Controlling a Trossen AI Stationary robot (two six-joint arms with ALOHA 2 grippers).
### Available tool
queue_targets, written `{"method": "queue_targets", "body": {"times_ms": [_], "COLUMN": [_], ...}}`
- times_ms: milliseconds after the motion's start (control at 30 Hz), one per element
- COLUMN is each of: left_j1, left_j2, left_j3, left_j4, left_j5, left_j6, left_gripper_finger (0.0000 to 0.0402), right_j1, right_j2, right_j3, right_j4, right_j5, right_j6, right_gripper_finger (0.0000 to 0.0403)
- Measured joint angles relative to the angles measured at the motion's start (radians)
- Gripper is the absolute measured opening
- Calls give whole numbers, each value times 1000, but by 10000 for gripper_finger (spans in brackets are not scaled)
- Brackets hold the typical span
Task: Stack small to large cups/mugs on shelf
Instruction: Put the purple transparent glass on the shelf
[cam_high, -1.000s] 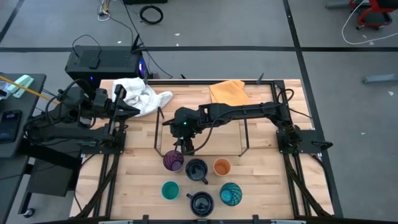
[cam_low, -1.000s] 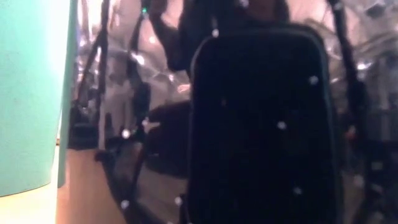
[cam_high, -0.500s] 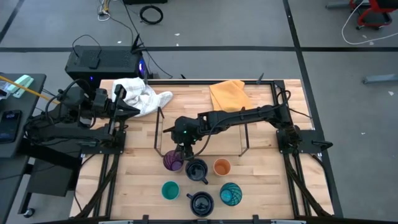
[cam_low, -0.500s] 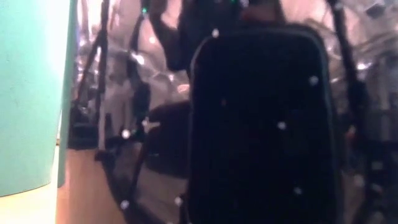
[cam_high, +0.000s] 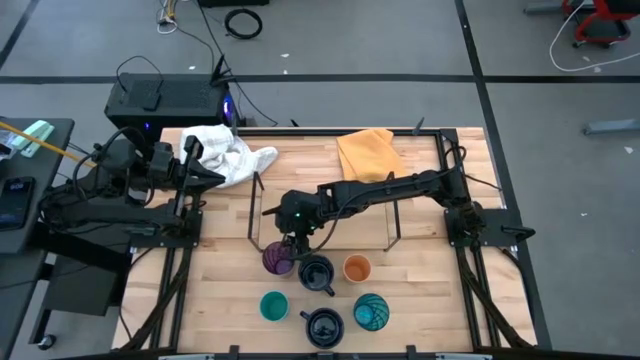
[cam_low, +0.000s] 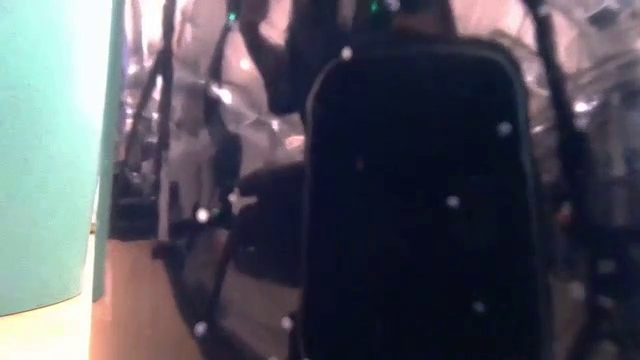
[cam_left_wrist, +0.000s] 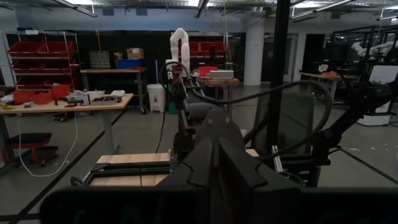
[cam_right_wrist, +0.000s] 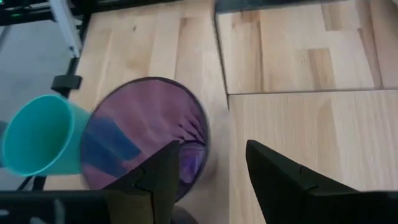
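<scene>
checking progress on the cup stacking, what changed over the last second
The right gripper moved toward the table's front, from over the shelf down to the purple tumbler, with one finger over its rim; nothing gripped yet. All six cups, the cloths and the waiting left gripper stayed put.

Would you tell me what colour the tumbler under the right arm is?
Translucent purple tumbler, clearest in the right wrist view.
</scene>
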Motion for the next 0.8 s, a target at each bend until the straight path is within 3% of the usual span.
{"method": "queue_targets", "body": {"times_ms": [800], "left_j1": [0], "left_j2": [0], "left_j3": [0], "left_j4": [-7], "left_j5": [0], "left_j6": [0], "left_gripper_finger": [36], "right_j1": [9], "right_j2": [55], "right_j3": [1], "right_j4": [30], "right_j5": [-32], "right_j6": [55], "right_gripper_finger": [180]}}
